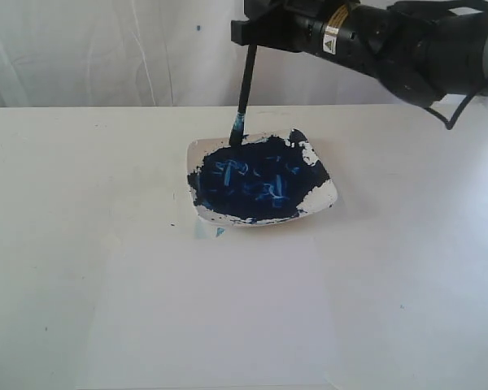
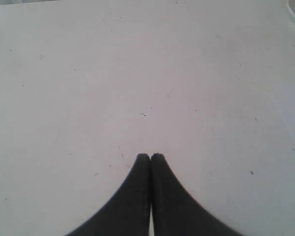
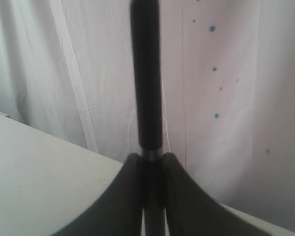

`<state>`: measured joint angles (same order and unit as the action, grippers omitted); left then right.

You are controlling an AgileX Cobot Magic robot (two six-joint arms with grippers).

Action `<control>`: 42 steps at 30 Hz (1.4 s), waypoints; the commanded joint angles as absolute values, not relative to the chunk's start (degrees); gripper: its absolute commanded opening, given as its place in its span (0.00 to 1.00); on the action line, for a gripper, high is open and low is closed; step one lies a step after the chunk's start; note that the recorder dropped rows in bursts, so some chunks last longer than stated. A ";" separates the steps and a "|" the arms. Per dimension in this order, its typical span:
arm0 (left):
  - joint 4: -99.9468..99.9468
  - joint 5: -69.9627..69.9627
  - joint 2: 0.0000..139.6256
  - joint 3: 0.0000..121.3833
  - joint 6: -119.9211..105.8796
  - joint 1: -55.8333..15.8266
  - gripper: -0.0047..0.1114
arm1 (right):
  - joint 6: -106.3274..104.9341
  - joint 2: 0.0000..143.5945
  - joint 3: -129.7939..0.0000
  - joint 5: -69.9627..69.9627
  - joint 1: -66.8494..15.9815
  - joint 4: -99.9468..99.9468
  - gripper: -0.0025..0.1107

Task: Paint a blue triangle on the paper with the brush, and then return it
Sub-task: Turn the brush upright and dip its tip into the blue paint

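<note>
Plain white paper [image 1: 211,325], one flat rectangular sheet with faint edges, lies nearest on the matte off-white table [image 1: 57,244], its far edge reaching the dish [image 1: 325,195]. That single square white dish, its rim smeared, holds a glossy dark blue paint mass [image 1: 252,183] with lighter streaks. One thin, black-handled brush [image 1: 246,85] stands nearly upright, its blue-stained tip touching the paint at the dish's far left edge. The right gripper [image 1: 254,39] clamps the handle partway along, jaws closed narrowly on it. The left gripper [image 2: 150,157], smooth and black, hangs over bare table with jaws pressed together, holding nothing.
</note>
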<state>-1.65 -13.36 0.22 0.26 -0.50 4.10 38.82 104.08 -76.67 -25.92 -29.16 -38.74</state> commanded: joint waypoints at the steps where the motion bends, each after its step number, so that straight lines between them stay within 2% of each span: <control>1: -2.06 -13.27 0.00 0.00 0.00 3.87 0.04 | 39.82 106.02 -76.57 -25.74 -28.93 -39.21 0.02; 14: -2.06 -13.27 0.00 0.00 0.00 3.87 0.04 | 41.84 110.07 -76.57 -22.31 -28.93 -39.21 0.02; 25: -2.06 -13.27 0.00 0.00 0.00 3.87 0.04 | 41.84 105.95 -76.57 -24.60 -28.93 -39.21 0.02; 30: -2.06 -13.27 0.00 0.00 0.00 3.87 0.04 | 44.56 101.69 -76.57 -24.33 -28.93 -39.04 0.02; 33: -2.06 -13.27 0.00 0.00 0.00 3.87 0.04 | 54.01 97.72 -76.57 -19.58 -28.93 -40.79 0.02; 36: -2.06 -13.27 0.00 0.00 0.00 3.87 0.04 | 68.36 93.00 -75.28 -13.88 -28.93 -50.62 0.02; 42: -2.06 -13.27 0.00 0.00 0.00 3.87 0.04 | 72.24 82.49 -65.35 -21.90 -28.93 -56.92 0.02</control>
<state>-1.65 -13.36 0.22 0.26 -0.50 4.10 70.10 86.87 -69.11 -18.11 -29.16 -54.78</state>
